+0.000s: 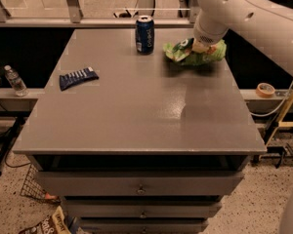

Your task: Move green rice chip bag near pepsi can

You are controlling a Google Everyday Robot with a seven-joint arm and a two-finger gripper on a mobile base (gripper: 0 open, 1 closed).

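Note:
The green rice chip bag (211, 56) is a crinkly light-green pouch held just above the far right part of the grey table (136, 116), with its shadow under it. My gripper (201, 46) comes down from the white arm at the upper right and is shut on the top of the bag. The pepsi can (144, 34) stands upright at the table's far edge, a short gap to the left of the bag.
A small dark-blue striped packet (78, 78) lies on the table's left side. A clear water bottle (14, 80) stands off the table at the left. A tape roll (266, 88) lies on a ledge at the right. Drawers sit below the table's front edge.

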